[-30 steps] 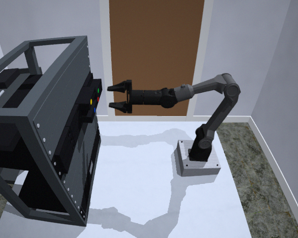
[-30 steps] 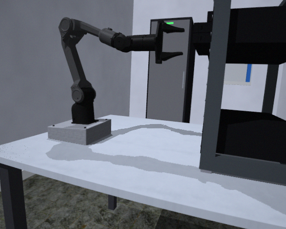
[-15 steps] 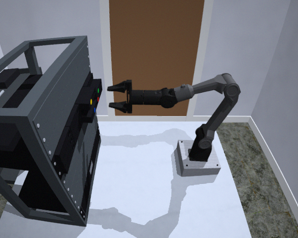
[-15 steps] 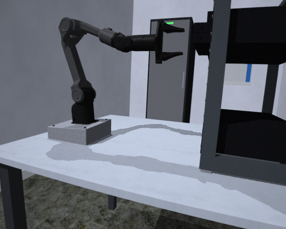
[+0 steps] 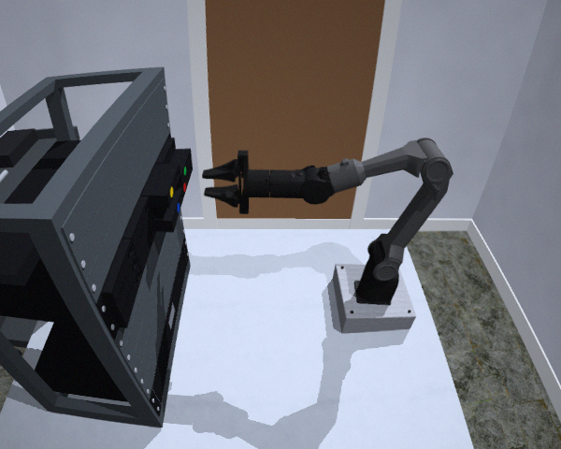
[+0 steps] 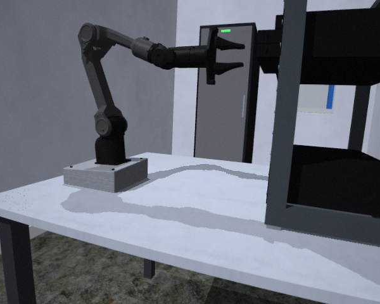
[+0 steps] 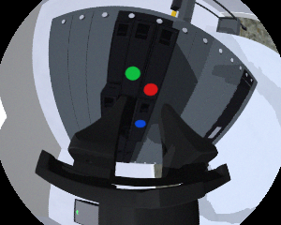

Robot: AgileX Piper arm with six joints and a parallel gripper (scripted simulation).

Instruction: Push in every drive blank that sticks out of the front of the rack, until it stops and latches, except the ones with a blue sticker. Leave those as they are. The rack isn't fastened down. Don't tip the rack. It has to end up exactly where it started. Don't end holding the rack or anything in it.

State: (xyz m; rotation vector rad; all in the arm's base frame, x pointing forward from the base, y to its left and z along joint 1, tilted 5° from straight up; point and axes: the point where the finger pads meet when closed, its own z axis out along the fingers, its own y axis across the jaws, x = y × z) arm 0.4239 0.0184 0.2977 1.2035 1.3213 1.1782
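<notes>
The dark grey rack (image 5: 92,232) stands on the left of the table, its front facing my arm. Near its top, black drive blanks stick out of the front, marked with a green sticker (image 5: 184,169), a red one (image 5: 184,186), a yellow one (image 5: 171,192) and a blue one (image 5: 178,207). My gripper (image 5: 213,182) hovers level with them, a short gap from the blanks, touching nothing. Its fingers stand partly apart and empty. The wrist view shows the green (image 7: 133,73), red (image 7: 151,89) and blue (image 7: 140,123) stickers ahead of the gripper (image 7: 143,109); a finger hides the yellow one.
My arm's base sits on a grey block (image 5: 372,299) at the right of the white table. A tall grey cabinet (image 6: 224,94) stands behind the table. The rack (image 6: 330,98) stands close to the table's near edge in the exterior view.
</notes>
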